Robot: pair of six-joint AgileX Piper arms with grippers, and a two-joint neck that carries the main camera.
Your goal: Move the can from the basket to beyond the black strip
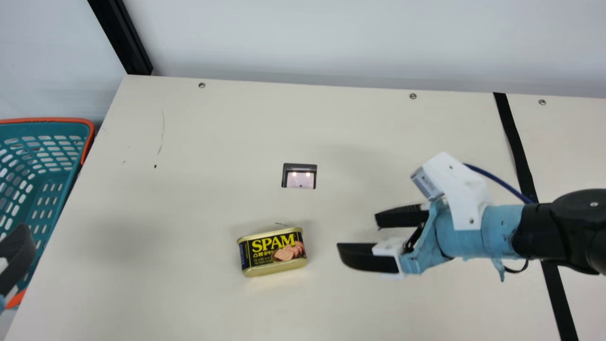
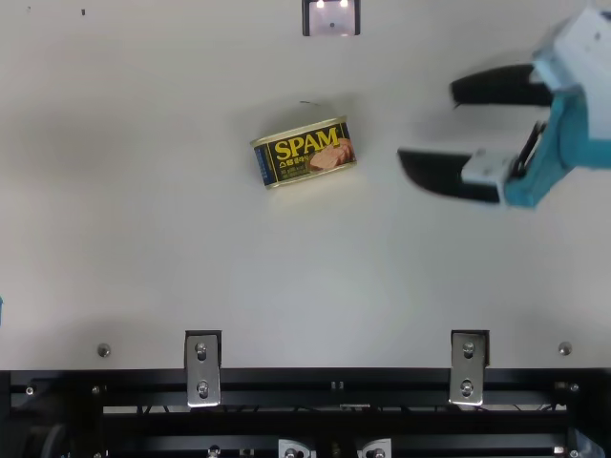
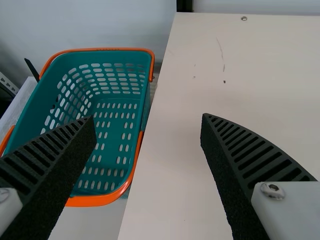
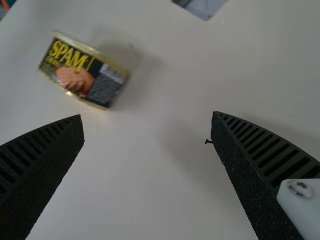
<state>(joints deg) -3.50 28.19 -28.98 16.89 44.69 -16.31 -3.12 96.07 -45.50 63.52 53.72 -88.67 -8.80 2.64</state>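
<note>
The can [image 1: 273, 251] stands on the table left of my right gripper [image 1: 369, 237], which is open and not touching it. From above, the can [image 2: 305, 153] lies left of the right gripper [image 2: 451, 134]. In the right wrist view the can [image 4: 84, 71] is beyond the open right gripper [image 4: 147, 125]. My left gripper [image 1: 16, 258] is at the main view's left edge; its fingers stand wide apart in its wrist view [image 3: 149, 125]. The teal basket [image 1: 49, 199], also the basket [image 3: 107, 125], holds nothing that I can see. The black strip [image 1: 517, 142] passes under the right arm.
A small dark-framed plate [image 1: 299, 176] sits in the table behind the can. The table [image 1: 203, 142] has screws along its far edge, with a black post [image 1: 128, 42] at the far left corner. Metal brackets [image 2: 202, 369] line the near edge.
</note>
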